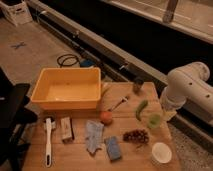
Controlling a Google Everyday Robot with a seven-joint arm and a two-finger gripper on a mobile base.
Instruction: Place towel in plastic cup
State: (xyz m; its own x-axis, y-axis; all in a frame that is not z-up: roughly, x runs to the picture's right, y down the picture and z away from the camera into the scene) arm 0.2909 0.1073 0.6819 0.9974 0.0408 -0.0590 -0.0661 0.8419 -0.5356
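A crumpled grey-blue towel (93,135) lies on the wooden table (75,157), front of centre. A light green plastic cup (154,121) stands upright to its right, past a bunch of dark grapes (136,135). A white round cup or bowl (161,152) stands at the front right corner. The white robot arm (184,89) reaches in at the table's right edge, above and behind the green cup. My gripper is in view at the arm's end, partly open.
A yellow bin (67,89) fills the back left. A white brush (48,140), a small box (66,129), an orange (106,117), a blue sponge (113,148), a green vegetable (141,109), a utensil (119,103) and a dark can (138,85) lie around the towel.
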